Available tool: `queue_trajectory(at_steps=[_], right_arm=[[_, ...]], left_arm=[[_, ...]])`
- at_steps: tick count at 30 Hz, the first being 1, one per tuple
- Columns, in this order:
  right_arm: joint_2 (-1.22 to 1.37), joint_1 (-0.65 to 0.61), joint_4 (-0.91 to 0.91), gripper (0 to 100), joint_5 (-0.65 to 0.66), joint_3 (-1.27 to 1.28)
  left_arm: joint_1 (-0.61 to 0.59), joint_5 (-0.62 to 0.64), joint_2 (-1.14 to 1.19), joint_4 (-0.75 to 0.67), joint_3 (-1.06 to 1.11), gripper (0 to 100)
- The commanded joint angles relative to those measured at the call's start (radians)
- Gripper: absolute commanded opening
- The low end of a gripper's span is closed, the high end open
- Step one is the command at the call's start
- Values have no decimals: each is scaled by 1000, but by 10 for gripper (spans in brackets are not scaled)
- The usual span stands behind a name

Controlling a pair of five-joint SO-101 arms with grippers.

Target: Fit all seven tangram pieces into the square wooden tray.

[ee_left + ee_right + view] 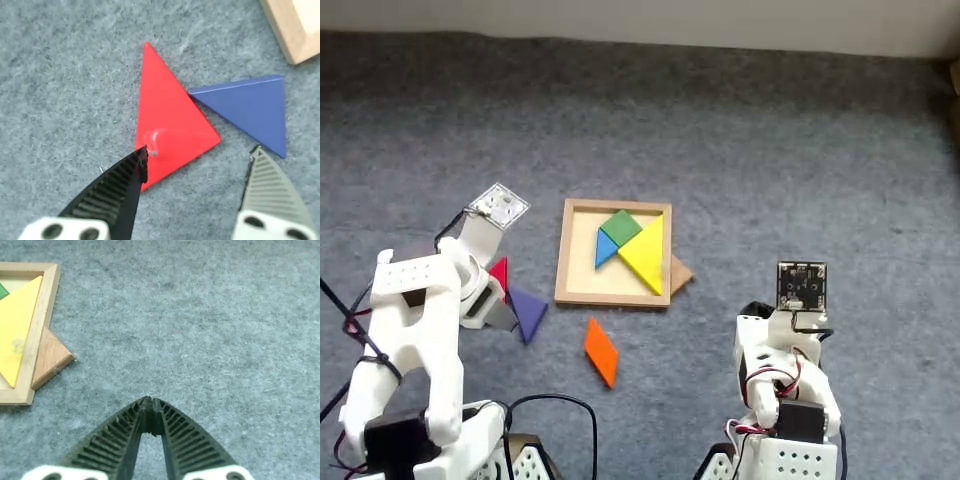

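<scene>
Left arm (415,330) stands at the left of the carpet (770,150). Left gripper (199,152) is above two loose pieces with its jaws spread and nothing between them. The black fingertip (141,156) lies over the red triangle (167,130) near one corner; the grey fingertip (256,152) is just beside the blue triangle (250,107). Contact with either cannot be confirmed. One sharp tip of the blue triangle meets an edge of the red. In the high view the blue triangle points toward the near table edge and lies left of the tray (563,255), apart from it; the red one is largely under the arm. Orange parallelogram (601,351) lies just in front of the tray, long axis slanting from near the tray's front edge down toward the right, with free carpet on all sides. Inside the tray, a green square (621,226) sits cornerwise against the far wall, a small blue triangle (604,250) just below it, and a yellow triangle (648,255) has its long edge along the right wall, apex toward the centre. The tray's left side and front strip are bare wood. A brown triangle (50,357) touches the tray's right wall from outside, pointing away. Right gripper (149,405) has its jaws pressed together on nothing, over open carpet right of the tray.
</scene>
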Motion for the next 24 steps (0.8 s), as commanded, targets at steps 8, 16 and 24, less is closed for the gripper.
queue_trajectory(at_steps=[8,16,24], right_arm=[[-4,15,2,24,-2,143],[-4,15,2,24,-2,143],[-4,15,2,24,-2,143]], left_arm=[[-5,-9,-2,-167,94,275],[-5,-5,-1,-178,96,275],[8,-5,180,-147,-33,250]])
